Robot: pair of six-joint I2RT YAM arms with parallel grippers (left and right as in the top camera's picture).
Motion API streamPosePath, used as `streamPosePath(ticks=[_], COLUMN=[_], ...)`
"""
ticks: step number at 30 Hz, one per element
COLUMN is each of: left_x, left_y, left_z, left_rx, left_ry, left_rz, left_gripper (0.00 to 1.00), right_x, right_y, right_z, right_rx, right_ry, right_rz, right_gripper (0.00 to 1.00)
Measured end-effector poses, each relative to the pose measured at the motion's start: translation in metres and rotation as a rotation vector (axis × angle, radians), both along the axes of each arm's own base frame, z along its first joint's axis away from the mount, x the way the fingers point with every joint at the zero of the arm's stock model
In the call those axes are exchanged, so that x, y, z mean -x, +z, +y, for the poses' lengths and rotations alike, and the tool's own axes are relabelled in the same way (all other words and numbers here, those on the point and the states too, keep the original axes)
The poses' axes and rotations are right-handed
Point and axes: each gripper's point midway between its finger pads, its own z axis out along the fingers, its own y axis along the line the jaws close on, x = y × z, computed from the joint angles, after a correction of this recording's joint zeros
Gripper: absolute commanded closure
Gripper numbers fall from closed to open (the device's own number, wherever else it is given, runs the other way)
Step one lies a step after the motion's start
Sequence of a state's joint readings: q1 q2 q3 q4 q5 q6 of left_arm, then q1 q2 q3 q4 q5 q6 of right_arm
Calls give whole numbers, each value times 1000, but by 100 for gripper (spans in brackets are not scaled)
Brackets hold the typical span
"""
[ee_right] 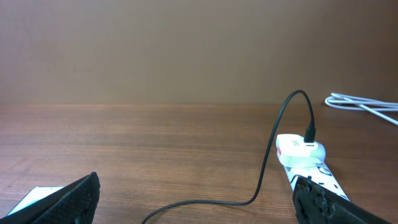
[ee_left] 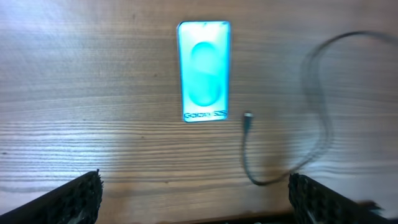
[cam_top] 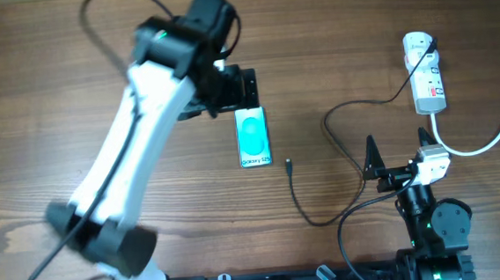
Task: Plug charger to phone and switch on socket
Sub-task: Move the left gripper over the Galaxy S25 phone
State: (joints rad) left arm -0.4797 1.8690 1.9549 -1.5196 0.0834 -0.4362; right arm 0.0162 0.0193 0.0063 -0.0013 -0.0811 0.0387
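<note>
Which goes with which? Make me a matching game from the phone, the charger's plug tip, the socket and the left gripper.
1 phone
2 plug tip
3 socket
4 left gripper

A open, holding nothing
B white with red markings
C screen glowing cyan
D lying loose beside the phone

Pairs: 1-C, 2-D, 3-B, 4-A

Phone [cam_top: 252, 137] lies flat near mid-table, screen up and glowing cyan, with the white text strip at its 6 o'clock end. The charger [ee_left: 244, 152] is a thin black cable looping over the wood. Its plug tip [cam_top: 289, 164] sits loose at the phone's 4 o'clock, not touching. The other end is plugged into the white, red-marked socket [cam_top: 425, 73] out at 2 o'clock.
</note>
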Motion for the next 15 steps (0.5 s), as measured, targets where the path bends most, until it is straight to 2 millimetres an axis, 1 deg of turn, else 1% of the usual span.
streamPosePath(ticks=[2, 4, 6, 10, 15], left_x=[-9, -17, -23, -32, -36], left_y=[-26, -47, -60, -72, -89], left_z=[-4, -7, -11, -15, -19], left_rx=[-31, -50, -55, -50, -63], left_ry=[1, 5, 5, 34, 80], left_rz=[49, 80, 91, 89, 118], left_gripper=[0, 0, 0, 0, 0], right_x=[0, 0, 0, 0, 0], right_y=[0, 0, 0, 0, 0], right_z=[0, 0, 0, 0, 0], right_rx=[0, 0, 0, 0, 0], right_ry=[0, 0, 0, 0, 0], right_rz=[0, 0, 0, 0, 0], right_gripper=[0, 0, 0, 0, 0])
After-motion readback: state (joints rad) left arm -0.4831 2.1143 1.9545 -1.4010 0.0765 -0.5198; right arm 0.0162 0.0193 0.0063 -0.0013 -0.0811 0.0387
